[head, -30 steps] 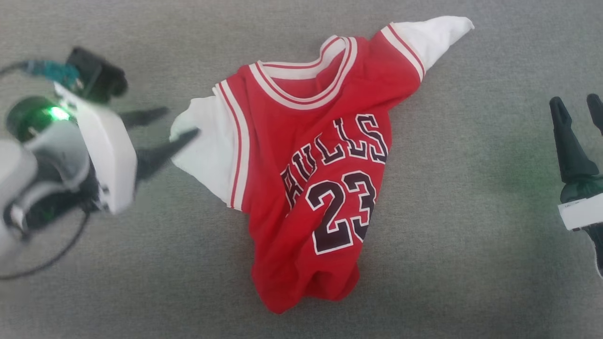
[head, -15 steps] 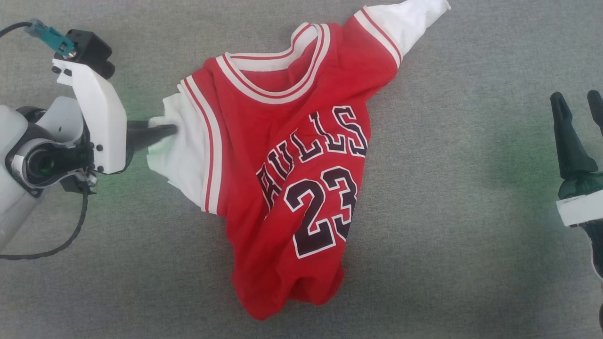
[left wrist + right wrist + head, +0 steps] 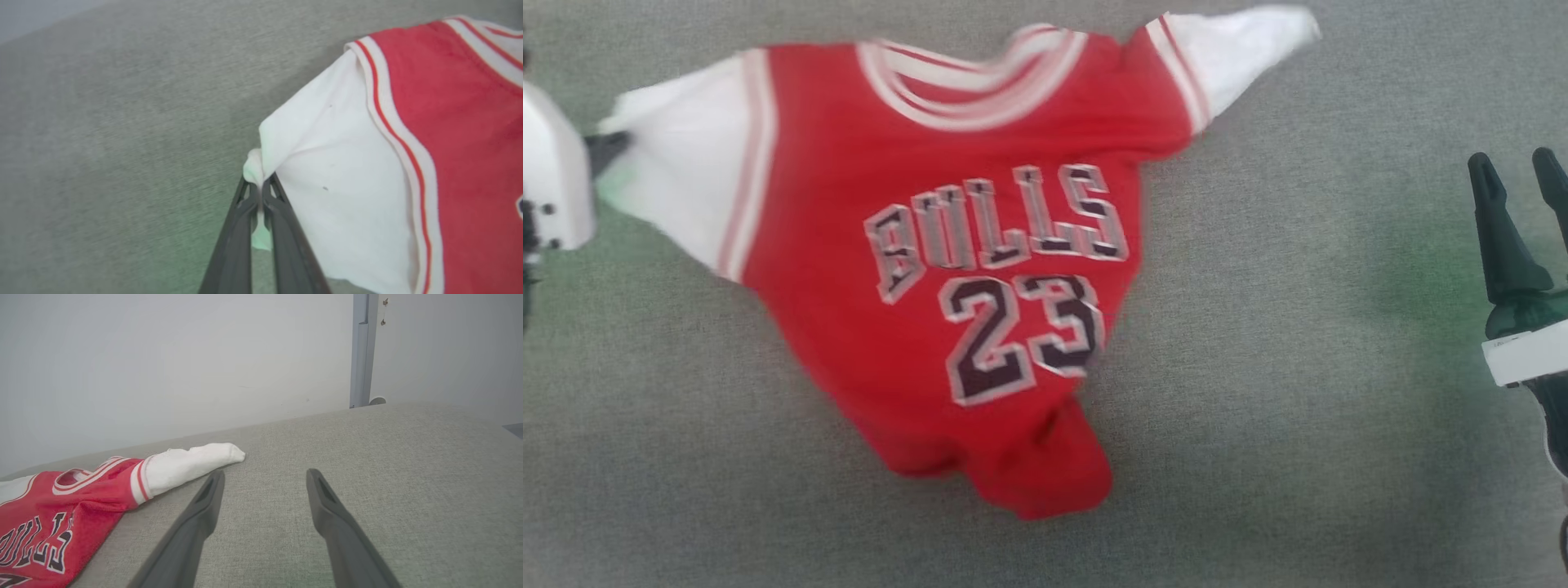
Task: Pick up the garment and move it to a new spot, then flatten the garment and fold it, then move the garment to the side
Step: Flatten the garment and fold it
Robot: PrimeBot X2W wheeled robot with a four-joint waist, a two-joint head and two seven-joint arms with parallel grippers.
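The left gripper (image 3: pixel 260 185) is clamped on the left sleeve tip (image 3: pixel 254 165) of the garment (image 3: pixel 947 245), which stretches left-to-right across the grey surface (image 3: pixel 1298 367), its free right sleeve (image 3: pixel 1241 45) nearest the wide-open right gripper (image 3: pixel 1512 163).

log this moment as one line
step: spread out | left gripper: jaws shut on white sleeve of Bulls jersey | right gripper: jaws open, clear of it | jersey: front up, grey surface
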